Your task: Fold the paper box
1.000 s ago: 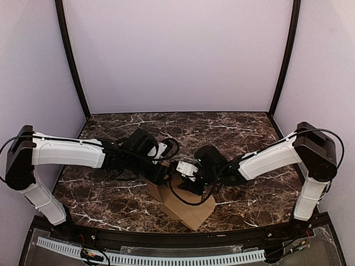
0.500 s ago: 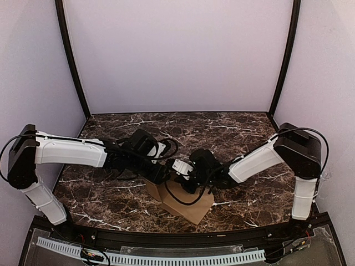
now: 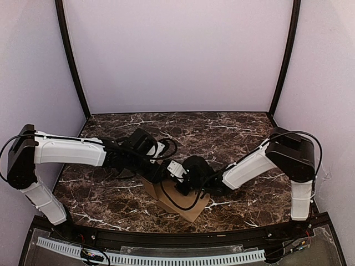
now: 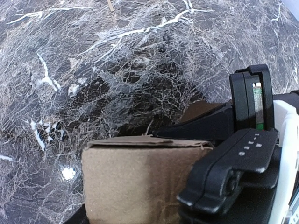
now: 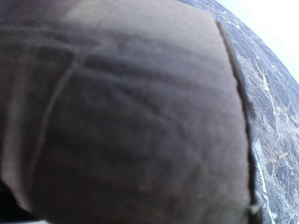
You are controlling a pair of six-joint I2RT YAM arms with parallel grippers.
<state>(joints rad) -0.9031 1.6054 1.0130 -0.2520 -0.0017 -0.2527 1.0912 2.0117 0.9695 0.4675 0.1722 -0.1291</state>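
Observation:
The paper box [image 3: 187, 207] is plain brown cardboard lying near the table's front edge, between the two arms. In the left wrist view its side wall [image 4: 135, 182] fills the space between my left jaws, and a closed top flap lies along its upper edge. My left gripper [image 3: 158, 177] is shut on the box from the left. My right gripper [image 3: 176, 178] is shut, and its black fingers [image 4: 196, 128] lie flat over the box's top. Cardboard [image 5: 140, 116] pressed close to the lens fills the right wrist view, and the fingers are hidden there.
The dark marble table [image 3: 233, 133] stretches behind and to both sides of the box. Black frame posts and pale walls enclose it at the back, left and right. The table's front rail [image 3: 177, 235] runs just below the box.
My right arm has moved left over the box and its gripper has shut. The box's right part has been pressed lower and nudged left. The left arm has stayed in place.

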